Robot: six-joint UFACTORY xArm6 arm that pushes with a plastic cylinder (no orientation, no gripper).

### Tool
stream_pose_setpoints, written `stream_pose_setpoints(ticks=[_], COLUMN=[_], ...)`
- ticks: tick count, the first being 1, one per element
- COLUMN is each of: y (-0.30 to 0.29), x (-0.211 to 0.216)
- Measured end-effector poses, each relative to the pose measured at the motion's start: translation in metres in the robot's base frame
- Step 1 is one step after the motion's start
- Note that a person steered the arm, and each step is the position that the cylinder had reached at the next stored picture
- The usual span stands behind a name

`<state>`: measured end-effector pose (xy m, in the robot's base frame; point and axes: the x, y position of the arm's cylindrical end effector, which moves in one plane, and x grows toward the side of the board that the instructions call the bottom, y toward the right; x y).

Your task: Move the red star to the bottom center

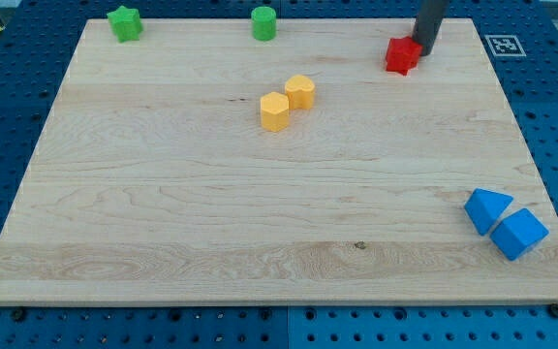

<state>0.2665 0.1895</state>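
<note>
Barely begun: the dark rod's tip (422, 47), fingerless, touches the small red star block (402, 55) near the wooden board's (163, 223) top-right corner, far from bottom centre

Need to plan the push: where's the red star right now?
The red star sits near the view's top right of the board, my tip touching its upper right.

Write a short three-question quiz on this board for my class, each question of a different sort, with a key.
1. True or false: my tip sits at the red star's upper right.
2. How many yellow blocks lie near the middle? A) one B) two C) three
3. Fill in: the two blue blocks lie at the view's bottom ____.

Key: 1 true. 2 B: one yellow block and another yellow block. 3 right.
</note>
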Motion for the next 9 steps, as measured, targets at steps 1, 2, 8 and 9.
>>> stream_pose_setpoints(ticks=[1,2,8,9], y=[-0.035,-0.071,-0.026,-0.061], x=[0.0,0.001,0.114,0.114])
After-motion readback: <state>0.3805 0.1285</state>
